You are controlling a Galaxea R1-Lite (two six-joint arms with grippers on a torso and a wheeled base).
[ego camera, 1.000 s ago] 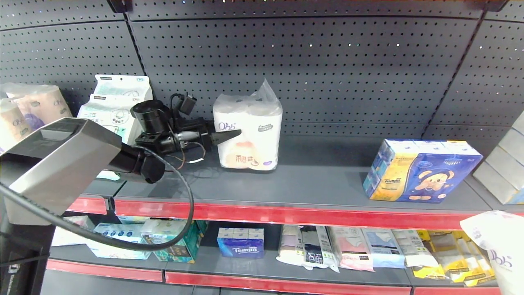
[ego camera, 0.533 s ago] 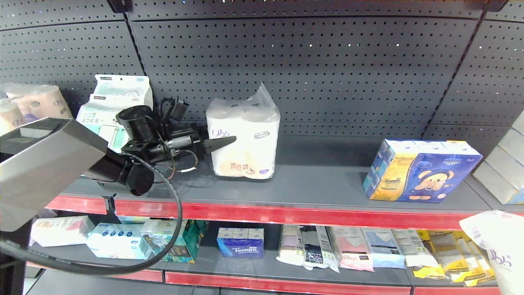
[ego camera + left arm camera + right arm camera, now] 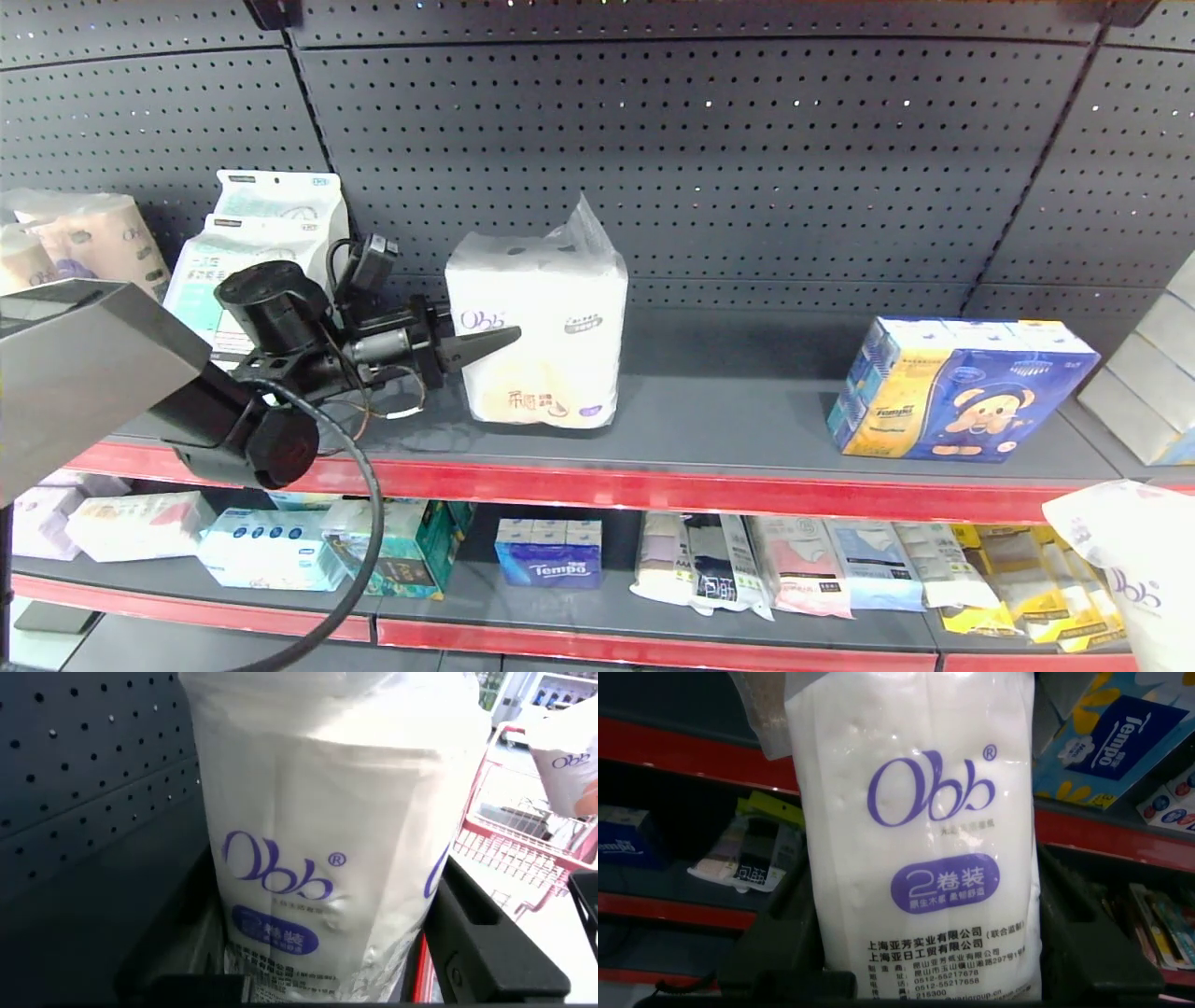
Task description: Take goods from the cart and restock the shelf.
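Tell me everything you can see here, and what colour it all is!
shelves: dark grey with red edge, across the view
toilet paper pack: one, white, upper shelf, left of middle
second toilet paper pack: one, white, low at right, off the shelf
tissue multipack: one, blue and yellow, upper shelf right
pouches: two, white and green, upper shelf left, against the back panel
small tissue pack: one, blue, lower shelf
cart: one, red wire, out on the floor
left gripper: black, shut on the toilet paper pack
right gripper: black, shut on the second toilet paper pack
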